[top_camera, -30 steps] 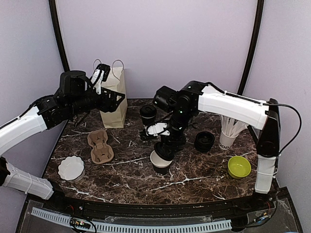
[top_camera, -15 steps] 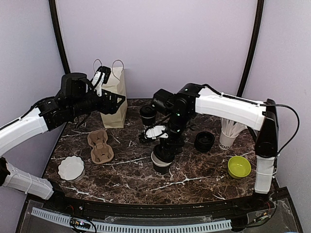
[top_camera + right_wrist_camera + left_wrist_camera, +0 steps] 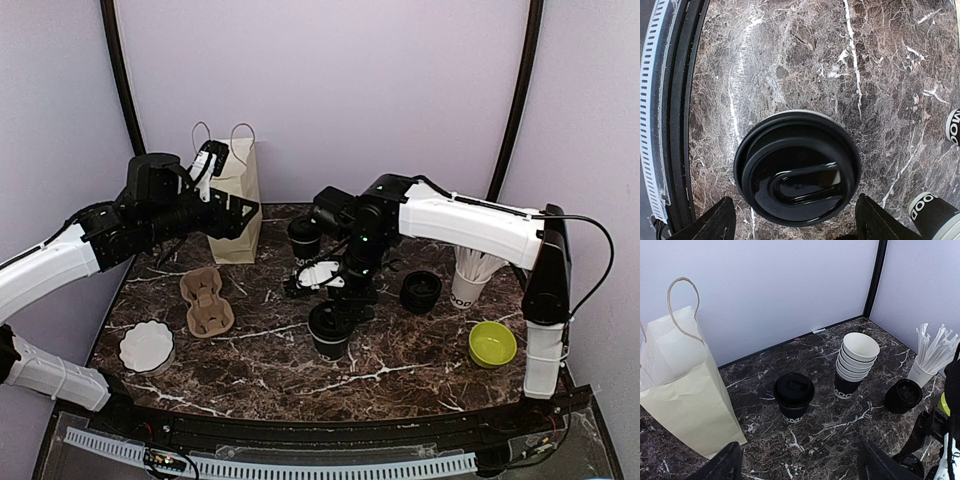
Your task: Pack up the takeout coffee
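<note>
Two takeout coffee cups stand lidded on the marble table. One (image 3: 330,330) (image 3: 797,175) is near the middle front, and my right gripper (image 3: 335,298) (image 3: 797,226) hovers straight above it, open, its fingers wide on either side of the black lid and clear of it. The other cup (image 3: 303,236) (image 3: 793,395) stands farther back. My left gripper (image 3: 208,160) (image 3: 797,471) is raised beside the top of the paper bag (image 3: 233,200) (image 3: 680,385), open and empty, looking down at the far cup.
A stack of unlidded cups (image 3: 855,365) stands right of the far cup. A pile of black lids (image 3: 421,290) (image 3: 903,396), a cup of white sticks (image 3: 470,272) and a green bowl (image 3: 492,343) are at right. A cardboard carrier (image 3: 206,300) and a white dish (image 3: 147,345) lie at left.
The right gripper has opened above the near cup, which now shows its black lid seated where a white rim showed before. The left arm has barely moved.
</note>
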`<action>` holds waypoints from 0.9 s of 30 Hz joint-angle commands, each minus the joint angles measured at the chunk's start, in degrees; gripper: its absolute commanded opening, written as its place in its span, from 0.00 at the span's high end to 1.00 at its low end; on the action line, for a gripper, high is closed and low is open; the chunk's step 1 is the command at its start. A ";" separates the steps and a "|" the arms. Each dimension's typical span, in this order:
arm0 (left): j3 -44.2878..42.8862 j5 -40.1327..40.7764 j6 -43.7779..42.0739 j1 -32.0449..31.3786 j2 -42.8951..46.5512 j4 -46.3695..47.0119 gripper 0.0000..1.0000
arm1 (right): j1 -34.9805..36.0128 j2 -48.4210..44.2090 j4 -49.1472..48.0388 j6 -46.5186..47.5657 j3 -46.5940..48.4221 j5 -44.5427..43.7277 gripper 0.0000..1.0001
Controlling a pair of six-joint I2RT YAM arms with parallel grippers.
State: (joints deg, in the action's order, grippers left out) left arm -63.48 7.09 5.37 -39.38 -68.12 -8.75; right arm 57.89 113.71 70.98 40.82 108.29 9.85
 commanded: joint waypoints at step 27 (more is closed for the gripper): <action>7.92 -36.60 35.95 -3.52 -9.81 -8.71 0.49 | -17.98 -12.88 -22.98 -26.89 -23.24 21.33 0.38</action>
State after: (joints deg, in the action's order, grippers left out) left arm -56.21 -24.82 37.12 -40.84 -76.60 -19.51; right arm 40.38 100.90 51.79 19.33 87.74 24.82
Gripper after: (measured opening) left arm 0.521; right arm 0.641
